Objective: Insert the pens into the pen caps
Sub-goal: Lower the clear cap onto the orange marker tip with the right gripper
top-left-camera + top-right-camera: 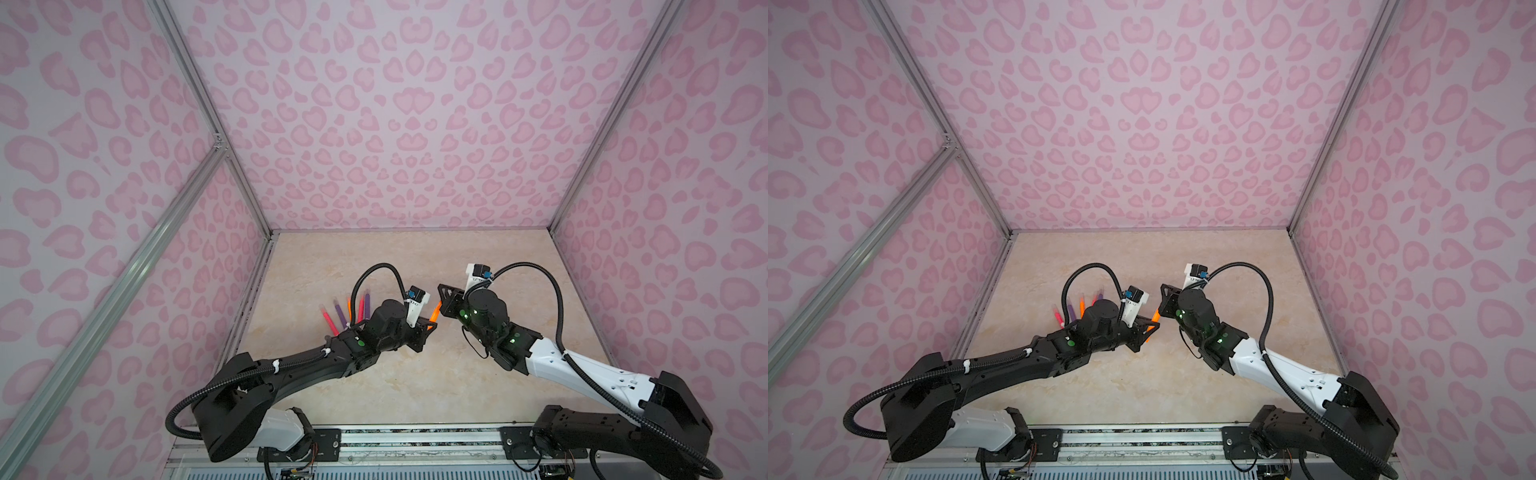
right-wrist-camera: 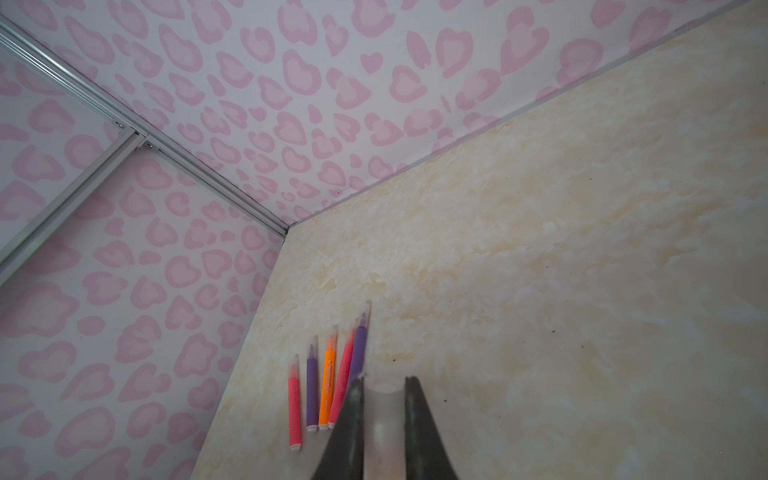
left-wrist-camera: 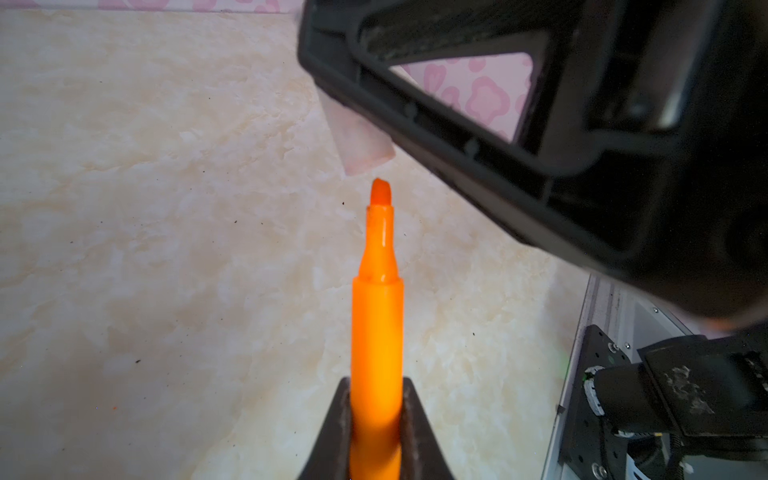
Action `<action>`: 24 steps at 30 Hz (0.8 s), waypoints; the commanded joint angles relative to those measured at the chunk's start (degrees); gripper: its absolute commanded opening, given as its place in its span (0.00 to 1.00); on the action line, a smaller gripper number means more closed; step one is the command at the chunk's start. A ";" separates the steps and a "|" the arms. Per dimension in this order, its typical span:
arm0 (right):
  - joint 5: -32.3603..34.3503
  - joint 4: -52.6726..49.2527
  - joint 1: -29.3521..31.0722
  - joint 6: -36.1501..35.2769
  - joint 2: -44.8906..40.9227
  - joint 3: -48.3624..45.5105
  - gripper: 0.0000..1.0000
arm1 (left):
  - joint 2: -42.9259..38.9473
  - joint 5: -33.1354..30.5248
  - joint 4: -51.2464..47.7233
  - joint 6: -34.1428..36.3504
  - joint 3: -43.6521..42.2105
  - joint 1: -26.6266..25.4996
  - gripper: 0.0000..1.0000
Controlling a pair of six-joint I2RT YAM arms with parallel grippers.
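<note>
1. Orange plastic is seen clamped in the left gripper (image 3: 377,382). An orange pen (image 3: 377,324) is held by its barrel, with the bare tip pointed away from the wrist.
2. A clear cap (image 2: 382,415) is pinched in the right gripper (image 2: 384,380), its jaws drawn in against the cap's sides and the open mouth turned towards the left arm.
3. The deciding relation is read in the left wrist view. The cap's mouth is found just beyond the pen tip, parted from it by a small gap and not yet entered. The pen's long axis is aimed nearly at the mouth, but the cap's axis appears tilted a little off that line.
4. In both top views the grippers are seen nose to nose above the middle of the tabletop (image 1: 415,386). Each forearm is stretched in from its own near corner, and neither arm is placed nearer to the gap.
5. Near the left edge of the tabletop five other pens (image 2: 328,382) are laid side by side. Faint caps seem to be fitted on them, though this is left unsure by blur.
6. A straight push along the pen's axis is judged to be called for, once the tilt is trimmed.
</note>
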 commanded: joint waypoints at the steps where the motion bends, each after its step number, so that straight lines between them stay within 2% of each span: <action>1: -0.06 2.32 0.88 0.52 0.33 -0.30 0.03 | -0.37 -1.04 0.83 -0.17 0.51 -0.01 0.03; 11: 3.20 3.63 3.21 0.61 0.55 -0.88 0.03 | -1.68 -3.61 0.72 -0.65 -0.28 0.00 0.03; 17: 6.18 3.04 3.04 -0.14 0.18 -0.98 0.04 | -1.66 -1.54 0.99 -0.17 -0.19 0.00 0.03; 24: 6.49 3.15 2.68 -0.44 1.10 -0.65 0.04 | -0.82 0.02 0.99 -0.15 0.34 0.05 0.03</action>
